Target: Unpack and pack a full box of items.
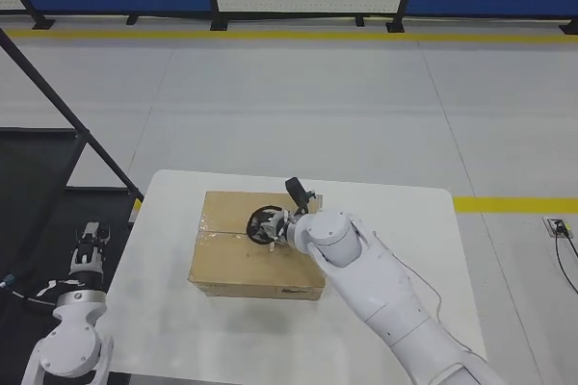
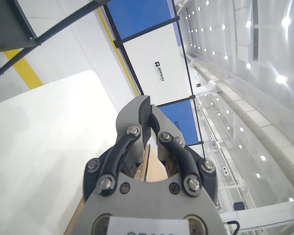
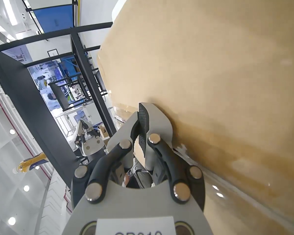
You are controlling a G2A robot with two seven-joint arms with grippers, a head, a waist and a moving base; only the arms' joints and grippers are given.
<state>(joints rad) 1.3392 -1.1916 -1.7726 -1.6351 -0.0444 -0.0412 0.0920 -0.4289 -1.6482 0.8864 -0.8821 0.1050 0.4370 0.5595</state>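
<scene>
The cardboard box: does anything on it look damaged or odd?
Only slightly: the clear tape along the box top looks wrinkled and ragged beside the right tool. Otherwise the box is closed and intact.

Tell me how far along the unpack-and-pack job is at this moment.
Done: nothing yet. The brown cardboard box sits closed on the white table, with clear tape along its seam. In hand: the right tool, shut on nothing, is at the box's top beside the tape. The left tool, also shut, is off the table's side. Left: opening, unpacking and repacking.
</scene>
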